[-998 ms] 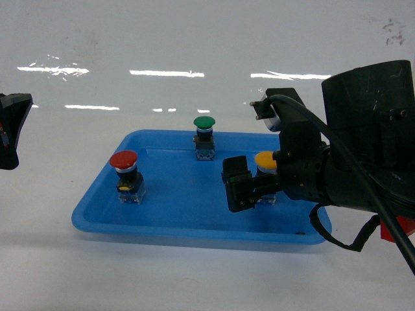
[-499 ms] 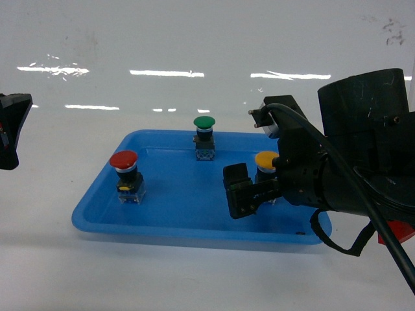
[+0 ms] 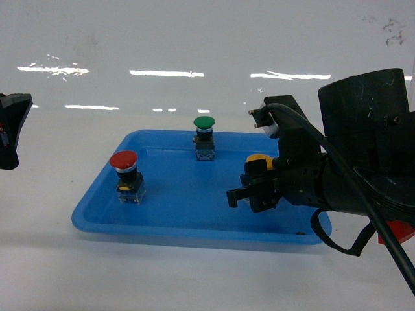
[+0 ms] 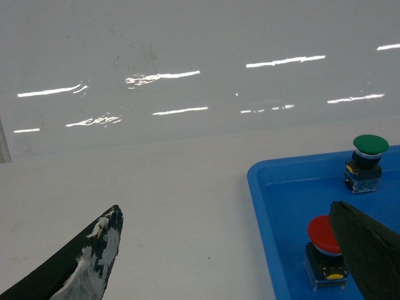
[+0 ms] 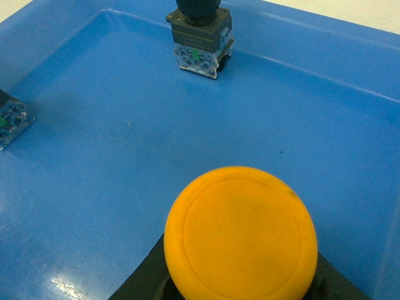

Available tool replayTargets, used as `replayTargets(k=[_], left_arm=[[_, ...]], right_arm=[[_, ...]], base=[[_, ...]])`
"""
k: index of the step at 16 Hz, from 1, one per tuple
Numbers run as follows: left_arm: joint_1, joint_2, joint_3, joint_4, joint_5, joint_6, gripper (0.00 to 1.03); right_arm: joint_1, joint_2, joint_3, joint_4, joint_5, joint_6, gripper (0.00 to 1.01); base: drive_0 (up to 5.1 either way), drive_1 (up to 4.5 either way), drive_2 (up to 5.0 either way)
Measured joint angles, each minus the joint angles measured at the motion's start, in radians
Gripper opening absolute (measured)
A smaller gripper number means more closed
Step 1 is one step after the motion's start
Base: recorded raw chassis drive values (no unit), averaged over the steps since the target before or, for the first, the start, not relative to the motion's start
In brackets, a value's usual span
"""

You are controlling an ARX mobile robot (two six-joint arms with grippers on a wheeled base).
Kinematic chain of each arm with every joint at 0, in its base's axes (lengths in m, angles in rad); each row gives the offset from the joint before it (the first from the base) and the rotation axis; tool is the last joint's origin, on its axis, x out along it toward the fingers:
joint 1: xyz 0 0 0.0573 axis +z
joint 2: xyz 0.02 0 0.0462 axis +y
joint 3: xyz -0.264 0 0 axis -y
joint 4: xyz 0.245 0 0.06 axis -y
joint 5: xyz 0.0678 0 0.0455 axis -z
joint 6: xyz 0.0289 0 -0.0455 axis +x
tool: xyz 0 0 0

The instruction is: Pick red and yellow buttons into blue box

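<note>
The yellow button (image 3: 258, 159) is at the right of a shallow blue tray (image 3: 194, 234), and my right gripper (image 3: 254, 189) is shut on its body below the cap. The right wrist view looks at a slant down on the yellow cap (image 5: 240, 232), with a dark finger (image 5: 140, 278) showing on each side. At the tray's left the red button (image 3: 123, 160) stands upright and free. My left gripper (image 4: 225, 209) hangs open over the bare table left of the tray, its right finger (image 4: 369, 250) partly covering the red button (image 4: 324, 234). The blue box is out of view.
A green button (image 3: 204, 122) stands upright at the tray's back middle and also shows as the green button (image 4: 370, 145) in the left wrist view; its clear base (image 5: 200, 50) is ahead of the yellow cap. White table surrounds the tray. The left arm (image 3: 11, 129) is at the far left edge.
The right gripper's fingers, spread beside the yellow button before, have shut on it, and the cap has shifted slightly left. The left arm and the other buttons have not moved.
</note>
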Motion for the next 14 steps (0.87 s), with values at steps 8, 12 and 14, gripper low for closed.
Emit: replayTargets(k=[8, 12, 14], left_arm=[[0.000, 0.000, 0.000, 0.000, 0.000, 0.000, 0.98], [0.000, 0.000, 0.000, 0.000, 0.000, 0.000, 0.98], [0.000, 0.000, 0.000, 0.000, 0.000, 0.000, 0.98]], right_arm=[[-0.002, -0.044, -0.043, 0.009, 0.025, 0.012, 0.26], [-0.035, -0.308, -0.187, -0.016, 0.077, 0.055, 0.26], [-0.031, -0.433, -0.241, -0.038, 0.092, 0.076, 0.26]], base=[[0.0, 0.00, 0.0], [0.0, 0.00, 0.0], [0.0, 0.00, 0.0]])
